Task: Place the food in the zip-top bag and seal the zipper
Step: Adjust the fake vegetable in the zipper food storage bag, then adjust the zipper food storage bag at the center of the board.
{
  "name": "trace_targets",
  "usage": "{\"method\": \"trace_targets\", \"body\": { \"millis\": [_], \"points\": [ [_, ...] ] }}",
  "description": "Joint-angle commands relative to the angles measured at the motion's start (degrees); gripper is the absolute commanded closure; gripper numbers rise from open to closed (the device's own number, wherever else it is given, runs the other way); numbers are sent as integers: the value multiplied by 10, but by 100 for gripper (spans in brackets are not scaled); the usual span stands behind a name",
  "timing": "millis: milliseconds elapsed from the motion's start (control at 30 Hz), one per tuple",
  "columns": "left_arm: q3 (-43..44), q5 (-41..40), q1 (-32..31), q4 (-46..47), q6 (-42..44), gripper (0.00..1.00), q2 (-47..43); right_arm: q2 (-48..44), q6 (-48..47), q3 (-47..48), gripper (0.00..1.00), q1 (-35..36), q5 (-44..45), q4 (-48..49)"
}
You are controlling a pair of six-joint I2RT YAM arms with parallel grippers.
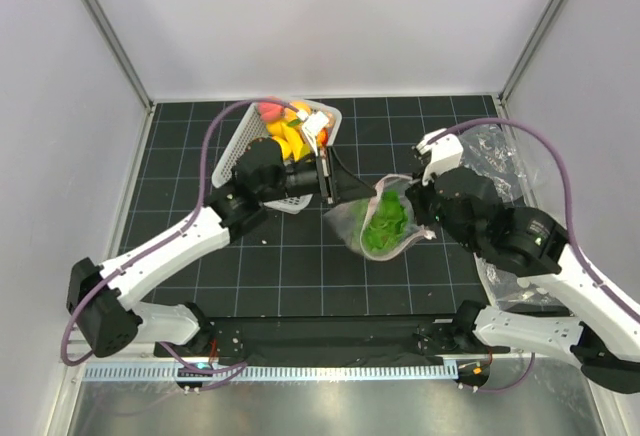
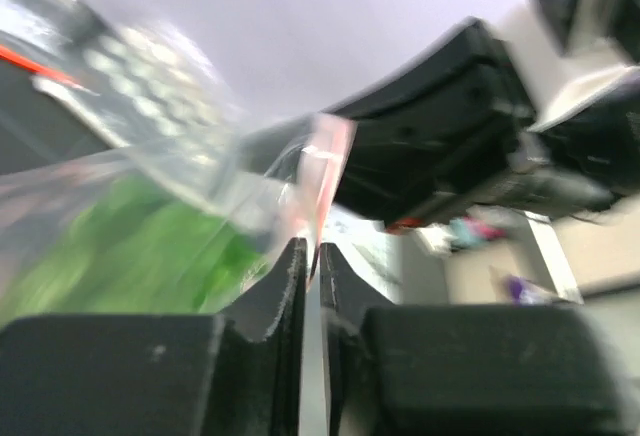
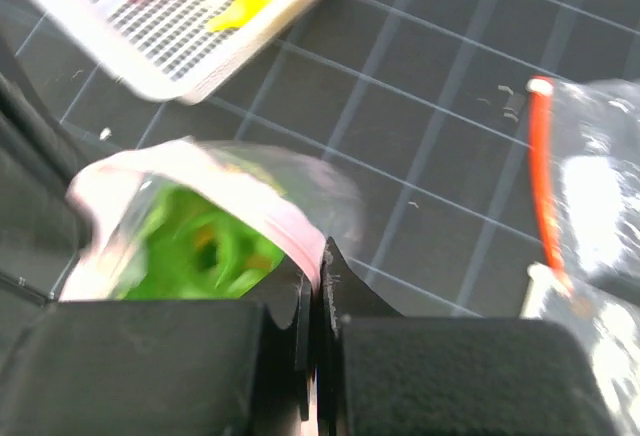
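The zip-top bag (image 1: 347, 228) is at the middle of the table (image 1: 300, 276), with a green cabbage (image 1: 385, 224) inside it. The left tool (image 1: 333, 188) is almost closed on the bag's left rim, though the blurred wrist view makes that pinch only probable. The right tool (image 1: 418, 203) is closed tight on the pinkish zipper (image 3: 250, 196) at the right rim. A white basket (image 1: 238, 153) near the far edge holds a banana (image 1: 287, 140) and a peach (image 1: 270, 111). Another clear bag (image 1: 500, 156) lies by the right edge.

You've got the zip-top bag (image 1: 378, 218) in the middle with the cabbage (image 1: 385, 224) in it. The basket (image 1: 232, 156) holding the other food (image 1: 283, 128) sits behind it to the left, and the second bag (image 1: 495, 156) is off to the right.
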Motion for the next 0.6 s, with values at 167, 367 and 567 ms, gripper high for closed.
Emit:
{"method": "trace_targets", "body": {
  "millis": [167,367,567],
  "points": [
    [240,-239,4,-486,312,73,43,56,86,111,99,-2,68,-84],
    [152,-277,2,-432,364,51,32,64,120,4,99,-1,60,52],
    [-74,-330,3,-184,380,22,-67,67,143,-92,99,-3,102,218]
  ]
}}
